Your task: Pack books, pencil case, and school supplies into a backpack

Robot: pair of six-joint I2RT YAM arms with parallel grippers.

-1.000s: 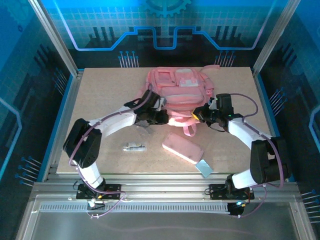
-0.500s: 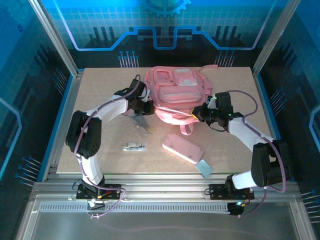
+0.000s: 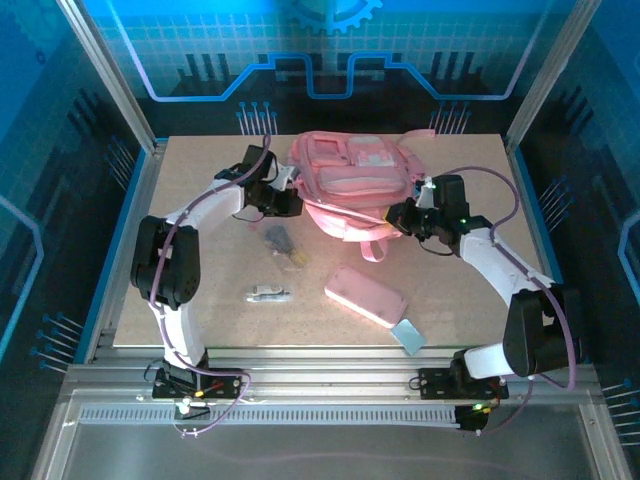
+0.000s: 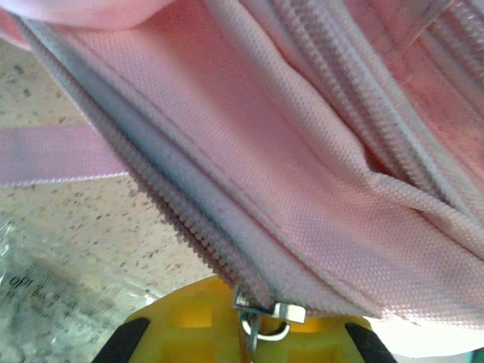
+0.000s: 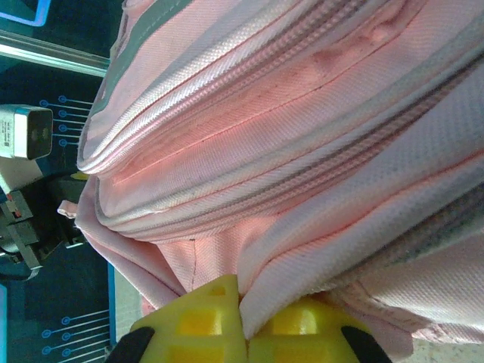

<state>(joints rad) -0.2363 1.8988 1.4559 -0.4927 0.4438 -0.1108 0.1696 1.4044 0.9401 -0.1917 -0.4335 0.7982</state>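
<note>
Left claw point(image 3: 284, 198) is pinched tight on the zipper pull point(image 4: 261, 311) at the left side of the backpack point(image 3: 350, 180). Right claw point(image 3: 402, 214) is clamped on a fold of its fabric opposite. The bag lies toward the back of the surface point(image 3: 470, 300), and the pencil case point(image 3: 365, 296) waits nearer the arms. The danger: that thin pull slipping from the pinch, or slack fabric bunching and jamming the slider if the right hold gives.

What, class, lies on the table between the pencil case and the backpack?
Only a pink strap loop of the backpack, lying just beyond the pencil case; nothing else visible lies between them.
</note>
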